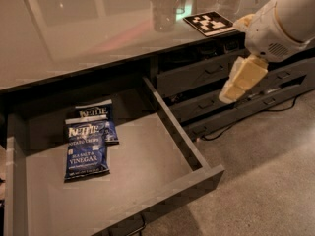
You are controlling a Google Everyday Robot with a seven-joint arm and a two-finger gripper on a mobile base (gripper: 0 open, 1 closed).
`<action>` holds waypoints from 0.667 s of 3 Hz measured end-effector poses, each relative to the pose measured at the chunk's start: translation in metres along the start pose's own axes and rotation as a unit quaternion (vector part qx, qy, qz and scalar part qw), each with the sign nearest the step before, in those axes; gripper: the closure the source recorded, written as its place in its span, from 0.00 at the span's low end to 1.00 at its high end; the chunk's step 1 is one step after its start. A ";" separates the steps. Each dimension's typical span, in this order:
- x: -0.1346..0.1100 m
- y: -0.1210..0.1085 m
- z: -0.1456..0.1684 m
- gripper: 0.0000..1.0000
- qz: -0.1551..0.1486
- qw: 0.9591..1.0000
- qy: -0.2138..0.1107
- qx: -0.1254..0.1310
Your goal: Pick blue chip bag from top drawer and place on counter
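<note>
The top drawer (147,168) is pulled out wide, its flat grey floor bare except for two bags. The blue chip bag (86,149), dark blue with white "Sea Salt & Vinegar" lettering, lies flat at the left of the drawer. A second blue Kettle bag (101,116) lies behind it, partly under it. My gripper (231,92), cream-coloured below a white arm, hangs at the right in front of the stacked drawers, well right of the bags and apart from them. The counter (74,31) runs above the drawer and bears a black-and-white tag (208,22).
Narrower stacked grey drawers (206,75) with dark handles sit right of the open drawer. Reflections show on the counter near the tag. A black cable (290,106) lies on the speckled floor (266,181).
</note>
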State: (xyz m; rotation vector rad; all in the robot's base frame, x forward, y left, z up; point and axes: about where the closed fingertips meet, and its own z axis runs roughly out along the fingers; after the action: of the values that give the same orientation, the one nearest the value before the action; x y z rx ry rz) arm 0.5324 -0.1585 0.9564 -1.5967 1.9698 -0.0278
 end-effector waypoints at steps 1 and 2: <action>-0.018 -0.020 0.021 0.00 0.004 0.999 -0.042 0.017; -0.055 -0.029 0.058 0.00 -0.029 0.994 -0.103 -0.029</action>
State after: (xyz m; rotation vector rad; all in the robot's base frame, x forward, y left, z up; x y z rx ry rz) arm 0.5902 -0.0976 0.9433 -1.6247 1.7805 0.1651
